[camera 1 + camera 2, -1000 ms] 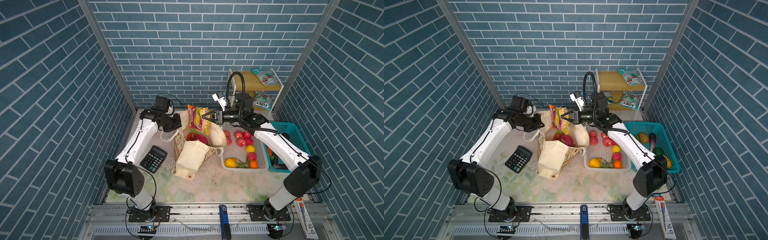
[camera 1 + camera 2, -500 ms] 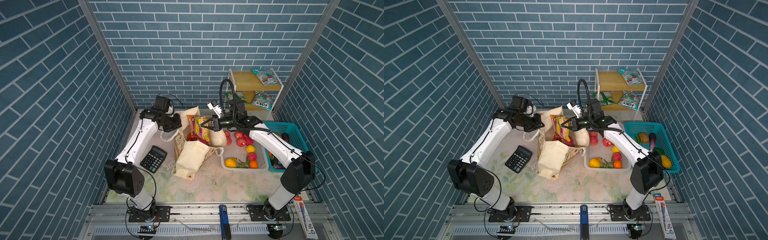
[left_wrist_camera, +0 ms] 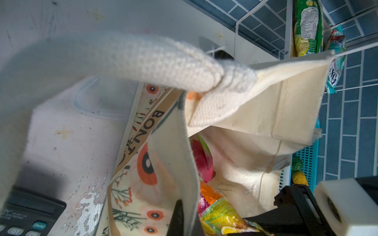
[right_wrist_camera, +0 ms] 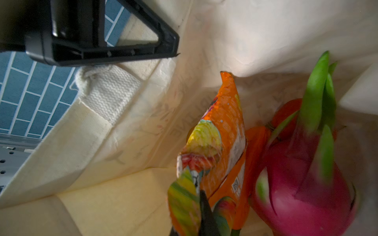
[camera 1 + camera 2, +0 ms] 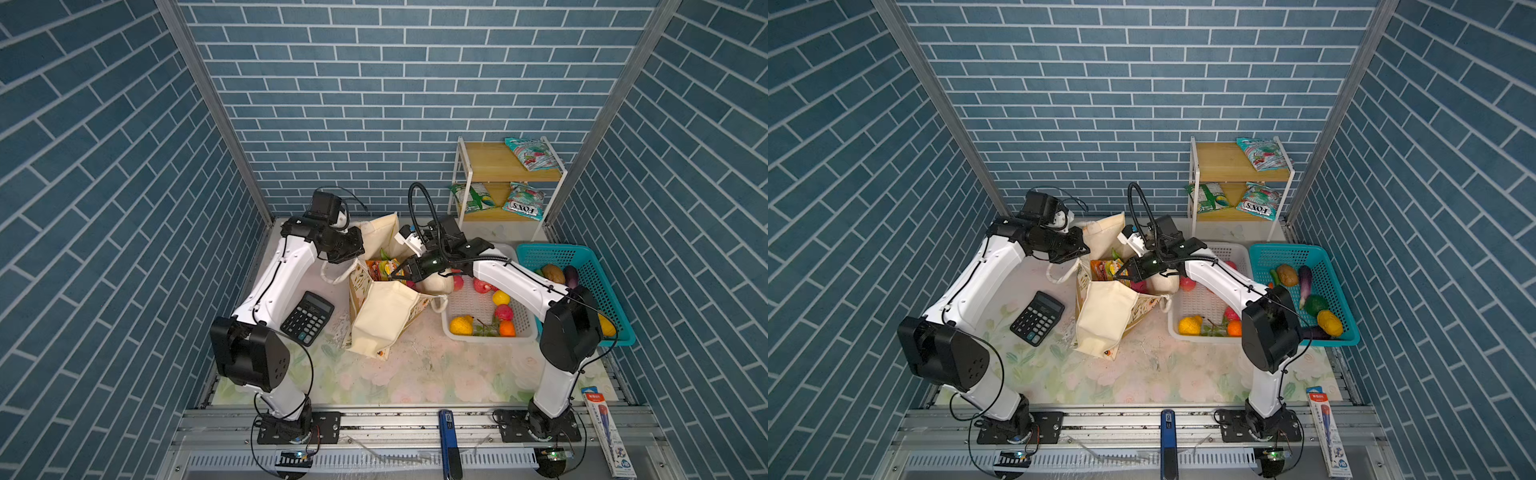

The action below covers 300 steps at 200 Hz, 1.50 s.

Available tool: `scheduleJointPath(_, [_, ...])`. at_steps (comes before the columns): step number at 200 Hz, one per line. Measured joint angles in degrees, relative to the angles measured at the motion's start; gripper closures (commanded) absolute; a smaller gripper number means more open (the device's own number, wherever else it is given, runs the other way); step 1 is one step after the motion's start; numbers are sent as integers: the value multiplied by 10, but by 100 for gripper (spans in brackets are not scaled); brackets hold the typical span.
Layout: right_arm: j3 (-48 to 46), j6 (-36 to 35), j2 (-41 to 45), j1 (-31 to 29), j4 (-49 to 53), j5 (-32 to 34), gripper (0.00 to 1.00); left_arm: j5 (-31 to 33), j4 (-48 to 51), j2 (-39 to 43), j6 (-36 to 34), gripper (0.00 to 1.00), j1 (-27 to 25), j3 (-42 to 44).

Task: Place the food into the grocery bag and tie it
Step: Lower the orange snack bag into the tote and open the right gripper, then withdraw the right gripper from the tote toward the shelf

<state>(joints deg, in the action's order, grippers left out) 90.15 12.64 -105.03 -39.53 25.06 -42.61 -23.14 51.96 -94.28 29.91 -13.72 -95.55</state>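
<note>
The cream grocery bag (image 5: pixel 382 316) (image 5: pixel 1104 320) stands open mid-table. My left gripper (image 5: pixel 353 253) (image 3: pixel 187 220) is shut on the rim of the bag on its left side, and the thick rope handle (image 3: pixel 143 61) arches over it. My right gripper (image 5: pixel 399 272) (image 4: pixel 196 222) reaches into the bag's mouth, shut on an orange-yellow snack packet (image 5: pixel 380 268) (image 5: pixel 1102 270) (image 3: pixel 221 214) (image 4: pixel 225 122). The packet hangs inside the bag. Beside it lie a magenta dragon fruit (image 4: pixel 302 183) (image 3: pixel 201 157) and a red-orange fruit (image 4: pixel 286 116).
A white basket (image 5: pixel 490 337) holding several round fruits sits right of the bag, with a teal basket (image 5: pixel 540 253) of vegetables beyond it. A black calculator (image 5: pixel 307 318) lies left of the bag. A wooden shelf (image 5: pixel 494 166) with snack packets stands at the back right.
My right gripper has carried the snack packet down and leftward from above the bag into its mouth. The left arm has held still on the rim.
</note>
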Motion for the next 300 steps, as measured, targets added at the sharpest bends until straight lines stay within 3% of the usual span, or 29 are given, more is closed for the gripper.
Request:
scheduleJointPath(37, [2,-22,-2,-2,11,23,70,-3,0,0,-2,96,0,0])
scheduleJointPath(61, [12,-49,-8,-2,38,38,50,-3,0,0,-2,96,0,0])
scheduleJointPath(102, [33,-80,-9,-2,69,64,37,-6,0,0,-4,96,0,0])
scheduleJointPath(169, [33,-101,20,3,76,124,23,-11,0,0,-7,96,0,0])
scheduleJointPath(192, [31,-102,61,19,66,148,10,-12,0,0,-8,96,0,0])
scheduleJointPath(201, [31,-101,81,32,59,162,1,-12,0,0,-8,96,0,0])
scheduleJointPath(227, [12,-81,151,93,13,211,1,-14,-1,0,-8,96,0,1])
scheduleJointPath(250, [-63,-54,240,149,-59,294,1,-15,-6,3,-8,96,0,8])
scheduleJointPath(300, [-166,3,322,181,-130,490,8,-17,-13,5,-8,96,0,13])
